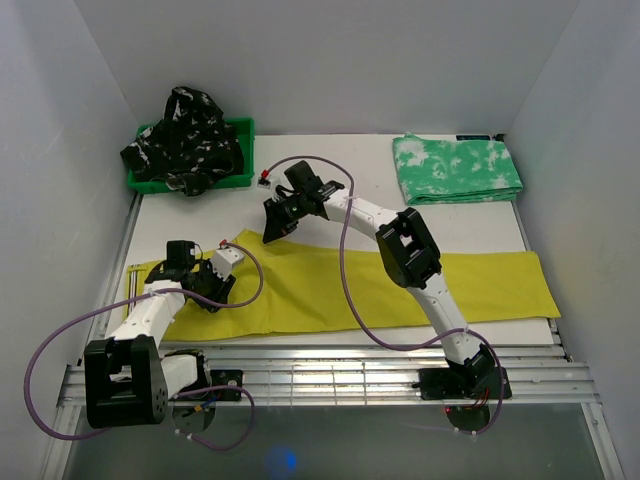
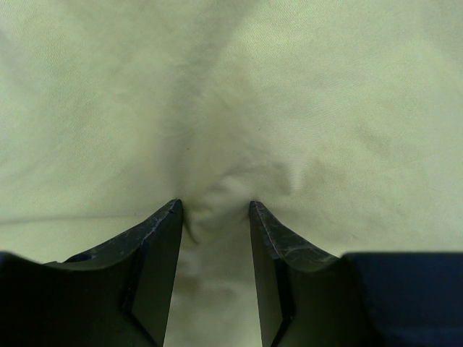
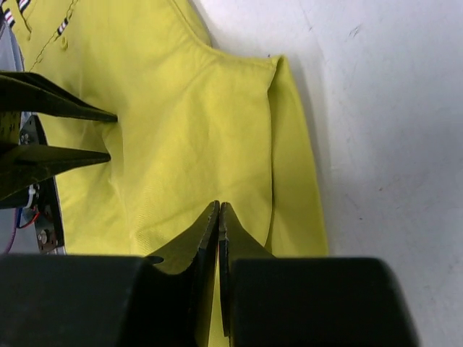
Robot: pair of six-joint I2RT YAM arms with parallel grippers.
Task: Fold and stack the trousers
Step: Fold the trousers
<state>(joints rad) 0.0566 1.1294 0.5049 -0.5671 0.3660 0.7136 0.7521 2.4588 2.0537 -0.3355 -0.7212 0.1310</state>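
Observation:
The mustard-yellow trousers (image 1: 450,285) lie flat and lengthwise across the near half of the table. My left gripper (image 1: 213,292) stands on their left end. In the left wrist view its jaws (image 2: 215,206) are apart and pressed into the yellow cloth (image 2: 325,108), with a small pucker between the tips. My right gripper (image 1: 270,230) is at the trousers' far edge near the waist. Its jaws (image 3: 218,205) are closed together just above the yellow cloth (image 3: 188,108), a little in from the folded edge. The green-and-white pair (image 1: 455,168) lies folded at the back right. The black patterned pair (image 1: 185,135) is heaped in the bin.
The green plastic bin (image 1: 247,128) sits at the back left. White walls close in three sides. Bare white table (image 3: 391,108) lies beyond the yellow trousers' far edge. A metal rail (image 1: 350,375) runs along the front. The left gripper's fingers (image 3: 87,112) show in the right wrist view.

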